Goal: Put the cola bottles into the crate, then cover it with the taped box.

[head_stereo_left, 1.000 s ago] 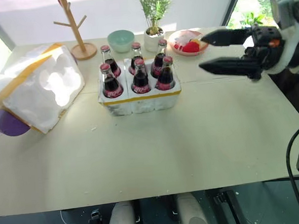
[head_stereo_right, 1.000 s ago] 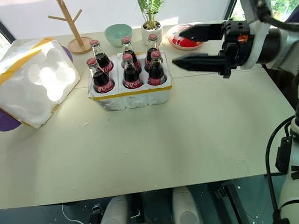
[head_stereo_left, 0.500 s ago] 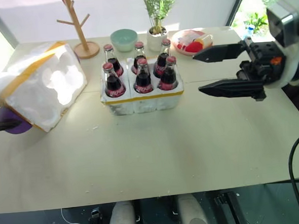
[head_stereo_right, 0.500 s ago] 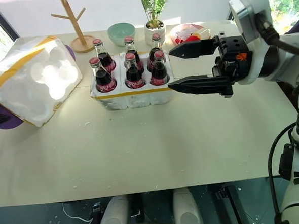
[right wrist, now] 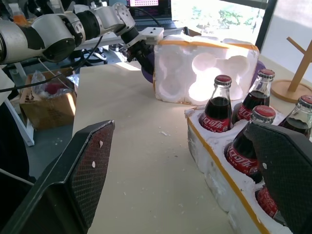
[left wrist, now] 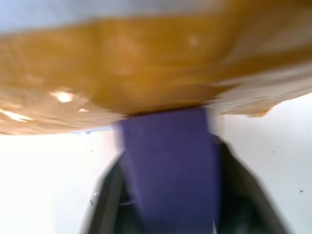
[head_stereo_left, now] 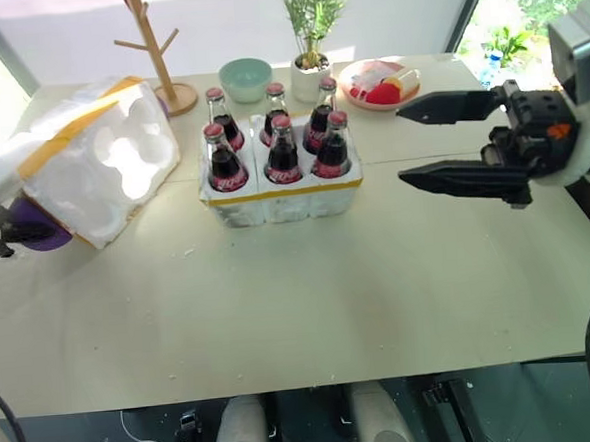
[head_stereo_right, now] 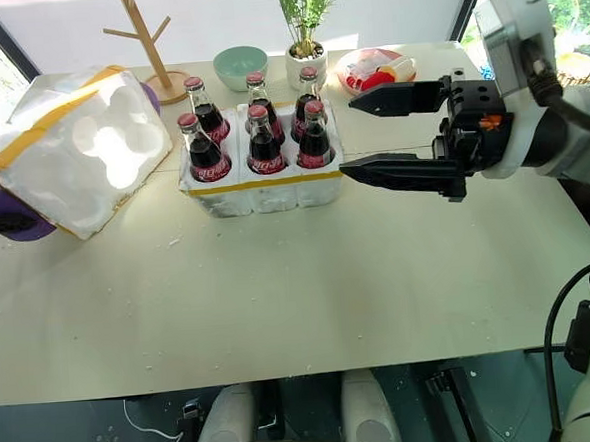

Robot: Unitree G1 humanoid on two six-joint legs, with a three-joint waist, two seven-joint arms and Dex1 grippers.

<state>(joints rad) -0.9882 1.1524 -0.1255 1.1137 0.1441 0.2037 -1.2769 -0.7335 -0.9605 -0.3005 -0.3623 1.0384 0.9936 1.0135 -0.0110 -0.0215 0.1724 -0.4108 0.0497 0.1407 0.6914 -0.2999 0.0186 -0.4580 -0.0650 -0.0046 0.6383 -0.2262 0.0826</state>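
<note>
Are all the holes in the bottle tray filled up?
Full: six cola bottles stand upright in the crate, one in each well.

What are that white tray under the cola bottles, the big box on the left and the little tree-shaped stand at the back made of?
The crate looks like white styrofoam: matte, crumbly edges, with a thin yellow tape band. The taped box seems the same foam, hollowed inside, wrapped in wide, slightly glossy yellow tape. The tree-shaped stand appears to be pale, unpainted wood, judging by its tan colour and round base.

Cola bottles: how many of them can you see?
6 cola bottles, all standing in the white crate: three in the front row, three in the back row. No others are in sight on the table.
</note>
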